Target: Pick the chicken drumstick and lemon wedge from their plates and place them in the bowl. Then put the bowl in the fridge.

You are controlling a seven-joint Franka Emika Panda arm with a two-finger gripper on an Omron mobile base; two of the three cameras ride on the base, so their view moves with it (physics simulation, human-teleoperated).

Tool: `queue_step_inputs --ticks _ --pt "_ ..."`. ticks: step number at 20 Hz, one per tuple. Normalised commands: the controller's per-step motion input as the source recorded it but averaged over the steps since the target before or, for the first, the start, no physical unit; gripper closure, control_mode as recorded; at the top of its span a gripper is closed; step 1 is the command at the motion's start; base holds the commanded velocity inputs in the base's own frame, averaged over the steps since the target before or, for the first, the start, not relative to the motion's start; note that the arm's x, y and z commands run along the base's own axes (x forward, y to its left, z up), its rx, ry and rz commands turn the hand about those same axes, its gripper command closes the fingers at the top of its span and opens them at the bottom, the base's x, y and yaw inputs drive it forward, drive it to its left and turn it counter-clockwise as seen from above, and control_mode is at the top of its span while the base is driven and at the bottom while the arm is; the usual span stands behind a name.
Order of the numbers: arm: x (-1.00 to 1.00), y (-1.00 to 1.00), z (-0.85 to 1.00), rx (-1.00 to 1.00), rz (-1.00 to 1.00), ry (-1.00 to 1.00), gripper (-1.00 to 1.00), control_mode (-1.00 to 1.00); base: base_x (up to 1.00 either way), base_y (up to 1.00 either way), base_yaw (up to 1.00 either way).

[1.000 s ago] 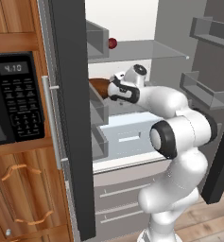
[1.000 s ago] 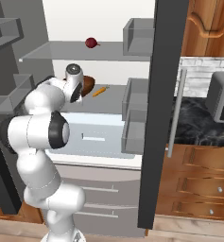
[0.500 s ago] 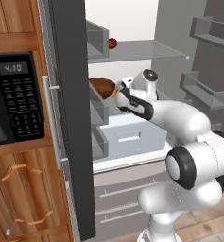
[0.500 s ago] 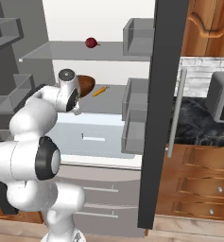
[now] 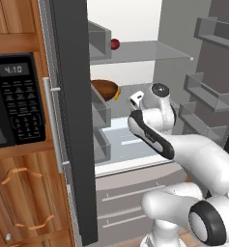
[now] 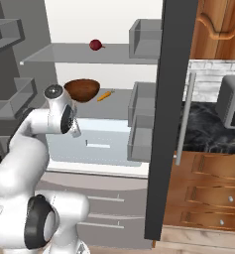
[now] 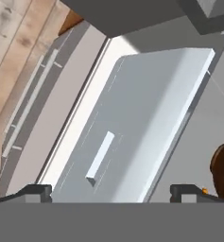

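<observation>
The gripper (image 7: 111,191) has let go of the bowl and drawn back toward the base since a second ago, when it was at the bowl's rim. In the hand view its two dark fingertips stand wide apart at the bottom edge with nothing between them. That suggests the placing is done and only the retreat and the door remain.

Nearest the hand lies the pale drawer front (image 7: 132,123), flat, smooth and matte, with a small raised bar handle. Above it in the left base view sits the bowl (image 5: 105,89), a deep rounded form of glossy reddish-brown wood, resting on the fridge (image 6: 94,106) shelf at about ten o'clock from the hand. Whether the drumstick and wedge lie in it cannot be told. Just beside it is a thin orange carrot (image 6: 104,95). Farther up, at twelve o'clock, a small dark red round fruit (image 6: 95,45) rests on the glass shelf.
</observation>
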Motion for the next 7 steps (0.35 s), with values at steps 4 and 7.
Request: queue_step_inputs --ticks 4,7 --pt "-0.94 -0.17 -0.05 -0.07 0.00 0.04 -1.00 -1.00 0.00 0.00 0.00" --pt "-0.94 -0.17 0.00 0.00 -0.01 0.01 -1.00 -1.00 0.00 0.00 0.00"
